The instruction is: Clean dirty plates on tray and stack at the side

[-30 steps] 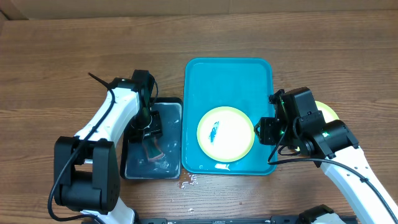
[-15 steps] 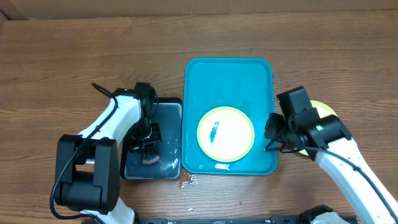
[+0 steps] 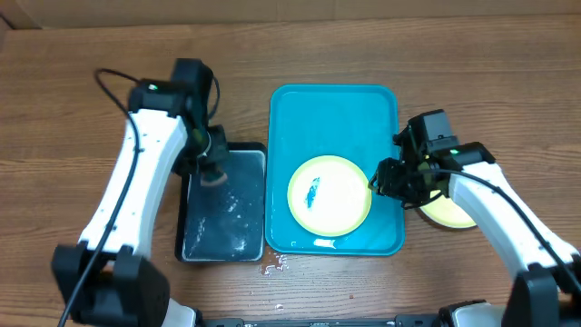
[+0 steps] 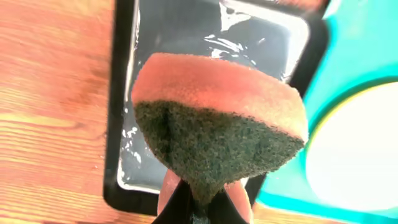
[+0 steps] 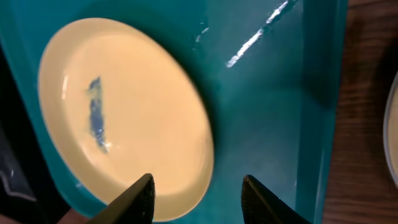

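Left pincer (image 4: pixel 202 200): clamped on a sponge (image 4: pixel 217 130), orange top and dark scouring face; it hangs over the black basin (image 3: pixel 182 218), not over the tray.
Right pincer (image 5: pixel 199 194): jaws spread and holding nothing; low over the tray (image 3: pixel 336 118), at the right edge of the plate (image 3: pixel 329 195).
Risk, plate slip: the plate lies flat and shallow; if the right pincer misses the rim, it will likely push the plate across the slick tray instead of gripping it.
Risk, scrubbing: the smear (image 3: pixel 312 193) sits left of the plate's centre; a sponge pressed there could tip or spin the plate unless the far edge is pinned.
Risk, dripping: a wet sponge carried across would probably drip on the counter (image 3: pixel 91 54); droplets already lie by the basin's front corner.
Tray contents: one pale yellow-green plate, smeared, in the front half; the rest is bare.
Basin contents: a shallow film of water, nothing else visible.
Side: a cleaned plate (image 3: pixel 449 213) rests on the counter just right of the tray, partly hidden by the right arm; whether more lie under it cannot be told.
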